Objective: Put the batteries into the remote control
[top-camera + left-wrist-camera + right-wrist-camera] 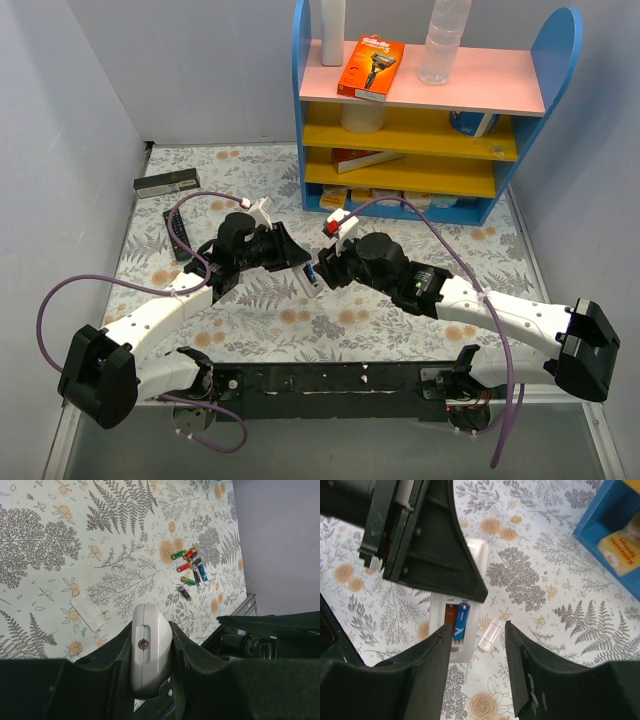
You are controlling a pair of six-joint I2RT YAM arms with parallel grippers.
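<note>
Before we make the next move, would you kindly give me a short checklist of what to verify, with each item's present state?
1. Remote control clamped in the left gripper: ok.
2. Battery compartment uncovered, back cover lying apart from it: ok.
3. Blue battery seated in the compartment: ok.
4. Slot beside it filled: not ok, it looks empty.
5. Right gripper open with nothing between its fingers: ok.
6. Spare batteries lying loose and unobstructed: ok.
</note>
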